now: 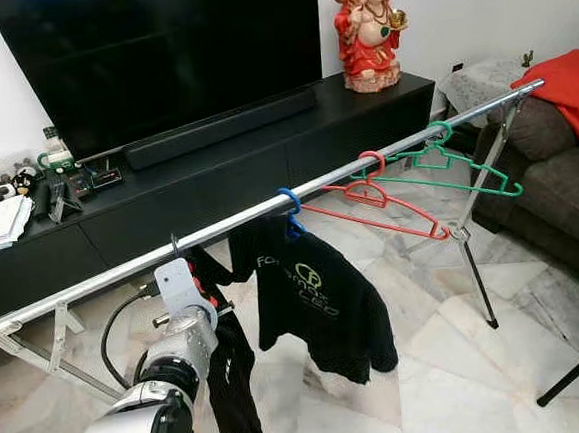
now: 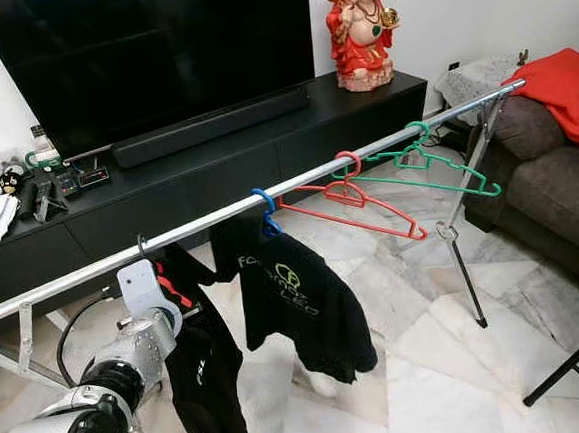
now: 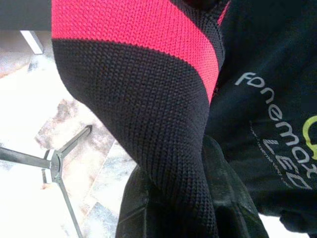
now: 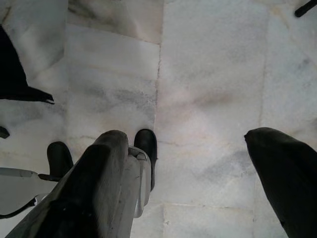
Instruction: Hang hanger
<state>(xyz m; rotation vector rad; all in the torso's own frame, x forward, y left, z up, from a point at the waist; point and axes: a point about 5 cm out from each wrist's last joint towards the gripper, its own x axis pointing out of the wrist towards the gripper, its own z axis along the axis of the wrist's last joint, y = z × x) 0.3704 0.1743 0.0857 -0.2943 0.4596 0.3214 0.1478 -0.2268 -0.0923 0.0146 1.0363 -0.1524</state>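
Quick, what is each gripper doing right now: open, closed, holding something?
Left gripper: closed on the black-and-red garment at the rail.
Right gripper: open, empty, over the floor.

Two garments (image 1: pixel 321 299) and four hangers (image 1: pixel 383 194) along rail (image 1: pixel 94 285), cabinet (image 1: pixel 216 172) behind.

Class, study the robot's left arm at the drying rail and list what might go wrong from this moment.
1. The left gripper is pressed into the black-and-red garment; pulling back might drag it off the rail.
2. Its hanger hook sits close to the black T-shirt, so they may bunch or tangle.
3. The rail rests on thin folding legs; a hard push could shake it.
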